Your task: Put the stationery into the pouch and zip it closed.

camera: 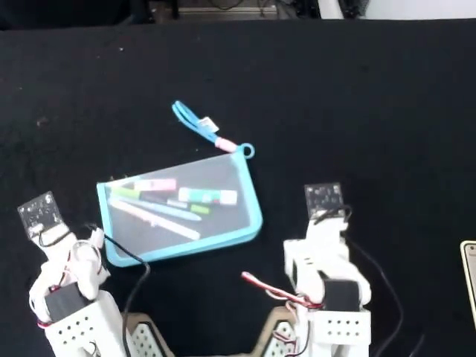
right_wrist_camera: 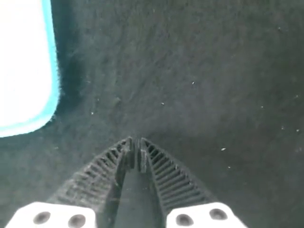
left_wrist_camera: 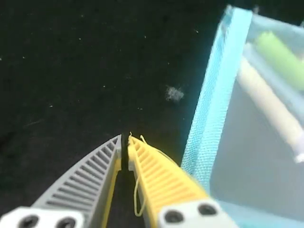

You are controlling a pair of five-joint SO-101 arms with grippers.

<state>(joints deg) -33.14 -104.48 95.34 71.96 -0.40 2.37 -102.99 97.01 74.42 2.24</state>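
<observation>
A clear pouch with a light-blue border lies flat near the table's middle, with several pens and markers inside it. Its blue wrist strap trails away from the far right corner. My left gripper is shut and empty, just off the pouch's left edge; a green marker and a white pen show through the plastic. My right gripper is shut on nothing over the black cloth, a short way from the pouch's near right corner.
Black cloth covers the whole table. Both arm bases stand at the near edge, the left arm beside the pouch and the right arm to its right. A pale object pokes in at the right edge.
</observation>
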